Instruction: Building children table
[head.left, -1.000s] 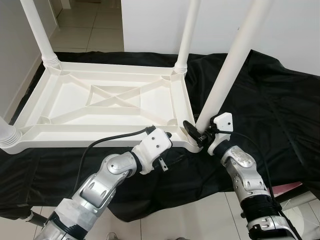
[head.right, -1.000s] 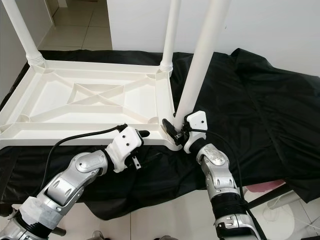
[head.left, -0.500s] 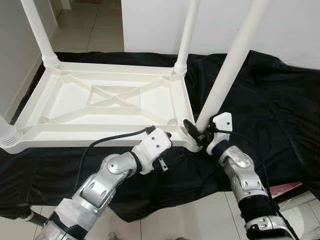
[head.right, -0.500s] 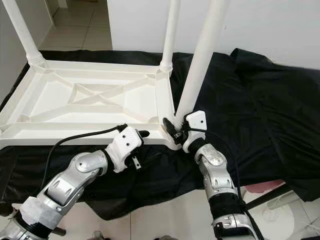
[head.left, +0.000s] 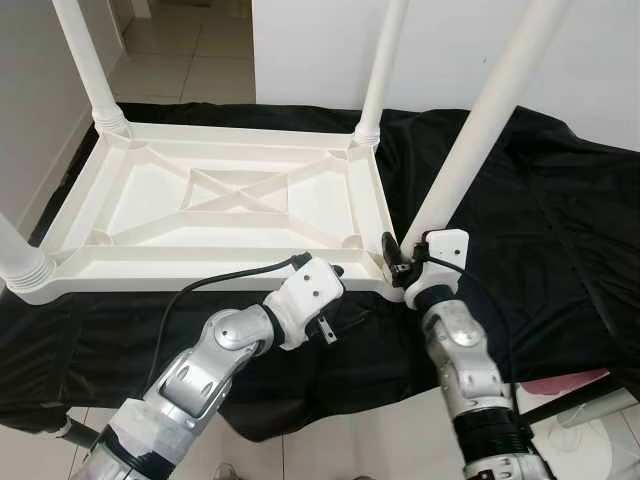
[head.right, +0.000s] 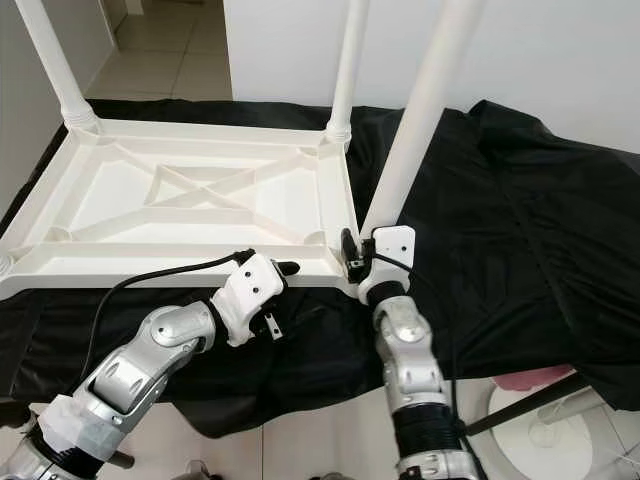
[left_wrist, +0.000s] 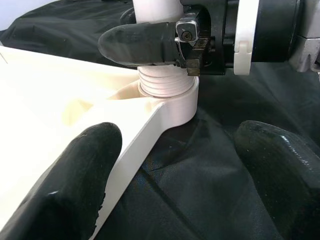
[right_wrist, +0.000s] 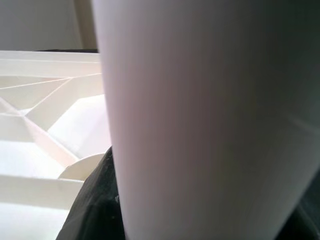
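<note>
All four white legs (head.left: 490, 120) of the upturned table (head.left: 235, 205) run out of the head views' top or left edge, the right gripper's (head.right: 352, 258) far finger is hidden behind the near leg, and this leg is blurred in the right wrist view.

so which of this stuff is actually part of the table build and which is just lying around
Part of the job:
- upturned white tabletop
- near-right leg, gripped at its base by the right pincer
- three other legs already standing in their corners
- left pincer, open at the tabletop's near edge

Just lying about:
- black cloth under the table
- pink thing on the floor
</note>
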